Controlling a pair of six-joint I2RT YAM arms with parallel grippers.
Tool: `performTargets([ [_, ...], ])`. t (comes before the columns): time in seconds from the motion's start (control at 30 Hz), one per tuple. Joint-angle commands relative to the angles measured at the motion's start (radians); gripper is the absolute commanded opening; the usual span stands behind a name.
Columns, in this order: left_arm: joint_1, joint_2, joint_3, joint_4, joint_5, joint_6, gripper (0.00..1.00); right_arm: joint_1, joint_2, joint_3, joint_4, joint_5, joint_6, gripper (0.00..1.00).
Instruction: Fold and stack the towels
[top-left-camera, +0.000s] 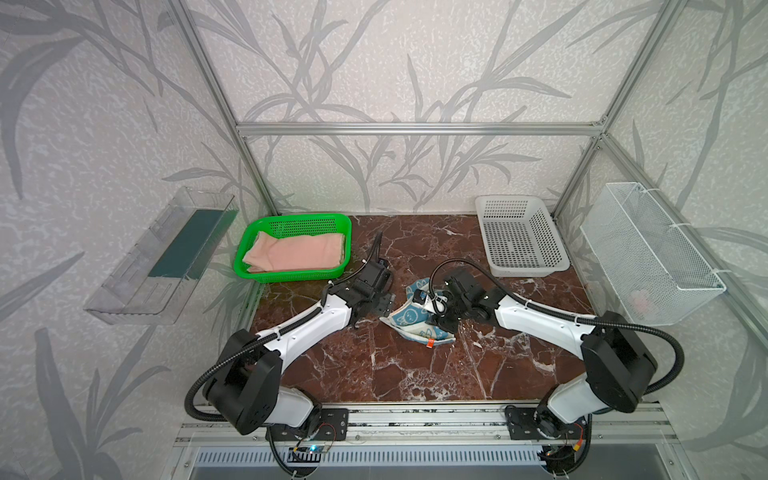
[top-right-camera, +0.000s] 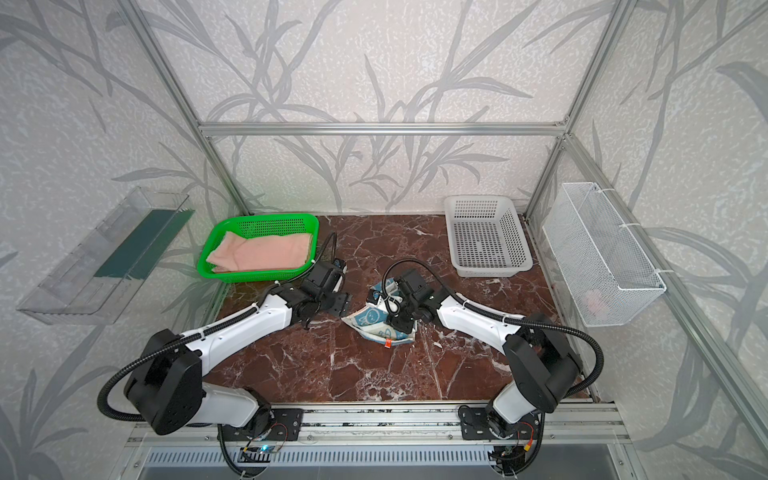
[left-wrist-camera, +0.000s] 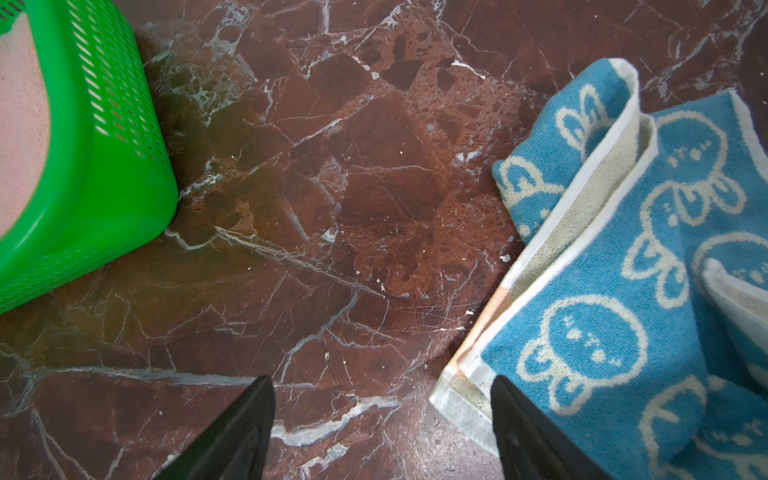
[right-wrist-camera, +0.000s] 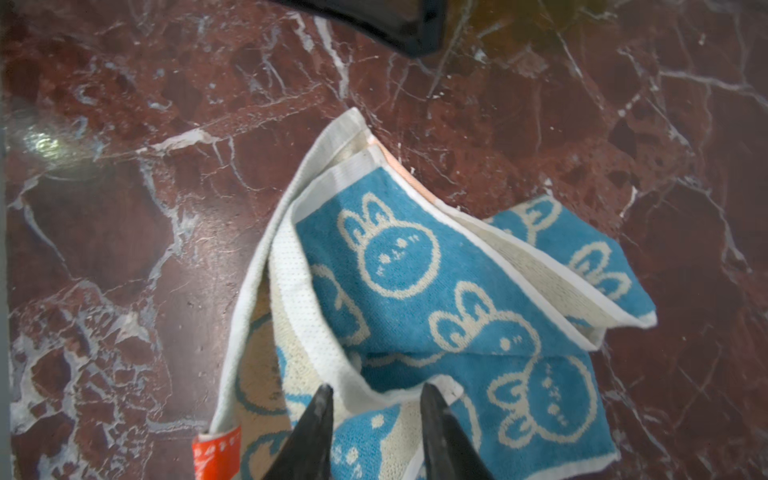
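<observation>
The teal rabbit-print towel (top-left-camera: 405, 318) lies crumpled mid-bench (top-left-camera: 374, 365), so I judge the step in hand is flattening it before folding. The left gripper (left-wrist-camera: 381, 382) has its fingers wide apart at the towel's corner. The right gripper (right-wrist-camera: 377, 388) straddles a hem, fingers narrowly apart; I cannot tell whether they pinch it. Next, each gripper needs a corner. In view are 2 towels: the pink towel (top-left-camera: 299, 251) lies folded in 1 green basket (top-left-camera: 291, 218) at the far-left corner, and 1 white basket (top-left-camera: 511, 199) stands far-right.

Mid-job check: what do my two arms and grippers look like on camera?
Both arms match: white shell links between bulky black joint housings, with a black corrugated cable looping alongside each. The left gripper and right gripper have plain black fingers tapering to points. No markings visible.
</observation>
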Motion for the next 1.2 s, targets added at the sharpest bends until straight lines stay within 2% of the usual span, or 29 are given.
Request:
performTargets([
  [0.0, -0.002, -0.029, -0.002, 0.027, 0.033, 0.031, 0.82, -0.006, 0.033, 0.048, -0.016, -0.131, -0.099, 0.41],
  [0.17, -0.001, -0.043, -0.016, 0.052, 0.033, 0.037, 0.82, -0.006, 0.101, 0.113, -0.087, -0.188, -0.114, 0.45],
  [0.57, 0.0, -0.089, -0.053, 0.078, -0.029, 0.02, 0.82, -0.004, 0.185, 0.161, -0.189, -0.23, -0.123, 0.42],
  [0.67, -0.002, -0.087, -0.052, 0.078, -0.033, 0.019, 0.82, -0.005, 0.186, 0.167, -0.199, -0.208, -0.11, 0.33],
  [0.87, -0.001, -0.086, -0.047, 0.083, -0.036, 0.025, 0.82, -0.005, 0.109, 0.14, -0.122, -0.122, -0.072, 0.03],
  [1.03, -0.001, -0.105, -0.061, 0.166, -0.036, 0.091, 0.82, -0.005, 0.005, 0.095, -0.063, -0.045, -0.13, 0.0],
  [1.17, 0.0, -0.129, -0.097, 0.291, -0.005, 0.224, 0.83, -0.007, -0.066, 0.043, -0.023, 0.007, -0.2, 0.0],
])
